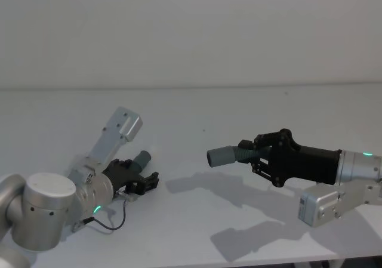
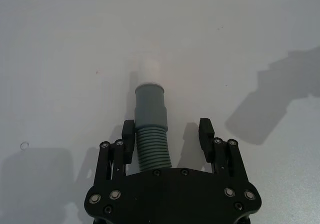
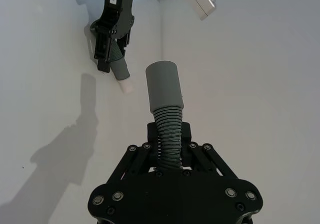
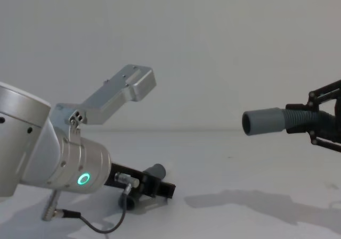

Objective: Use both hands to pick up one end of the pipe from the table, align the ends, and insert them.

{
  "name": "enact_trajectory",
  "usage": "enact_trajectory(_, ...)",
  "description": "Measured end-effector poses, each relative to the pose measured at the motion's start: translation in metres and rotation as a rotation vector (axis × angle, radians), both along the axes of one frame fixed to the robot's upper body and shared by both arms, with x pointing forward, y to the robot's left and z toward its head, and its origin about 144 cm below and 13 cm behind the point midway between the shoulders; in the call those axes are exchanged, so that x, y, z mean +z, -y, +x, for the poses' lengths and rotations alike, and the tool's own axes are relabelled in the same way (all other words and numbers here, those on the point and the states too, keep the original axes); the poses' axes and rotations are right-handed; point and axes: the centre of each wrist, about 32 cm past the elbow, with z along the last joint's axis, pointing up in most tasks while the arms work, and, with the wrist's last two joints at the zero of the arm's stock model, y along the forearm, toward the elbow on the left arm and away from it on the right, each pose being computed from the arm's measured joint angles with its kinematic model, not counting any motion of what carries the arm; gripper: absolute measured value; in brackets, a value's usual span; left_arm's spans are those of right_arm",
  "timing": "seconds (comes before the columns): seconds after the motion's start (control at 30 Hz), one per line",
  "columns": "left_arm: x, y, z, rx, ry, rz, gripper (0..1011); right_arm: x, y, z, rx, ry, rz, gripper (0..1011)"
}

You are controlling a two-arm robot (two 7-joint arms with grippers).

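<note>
- two matte black parallel-finger grippers work over the plain white table [image 1: 179, 116], one pipe piece to each.
- far left, the left arm's silver cylindrical left wrist [image 4: 74, 170], with a green glowing ring, sits low over the table, and a silver angled bracket [image 4: 125, 87] rises from it.
- the left gripper [image 2: 167, 131] is down at the table and released: its jaws stand apart on either side of the left pipe piece [image 2: 152, 139], a dark grey, ribbed plastic tube. one finger [image 2: 128, 131] is just beside the ribs, and the other stands off with a gap showing.
- the left pipe piece lies on the table. its left collar [image 2: 150, 102], smooth, lighter grey and slightly wider, points away from the gripper and ends in a grey rim.
- bare table separates the two pieces, which are well apart.
- the right pipe piece [image 1: 230, 155], the same dark ribbed tube, hangs above the table, roughly level. its lighter grey right collar [image 4: 264, 121] has its open mouth facing the robot's left, and its shadow falls on the table below.
- the right gripper [image 3: 169, 134] is clenched on the ribbed body of the right pipe piece just behind the collar. its silver right wrist [image 1: 358, 168] is at the right edge.
</note>
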Motion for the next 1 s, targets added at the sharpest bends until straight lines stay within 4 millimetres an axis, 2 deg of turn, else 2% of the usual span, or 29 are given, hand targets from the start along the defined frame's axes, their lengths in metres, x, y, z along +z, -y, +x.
enact_trajectory(1.0,-0.0046,0.0005,-0.0014,0.017,-0.010,-0.008,547,0.0000,0.0000,0.0000,0.000,0.000,0.000,211)
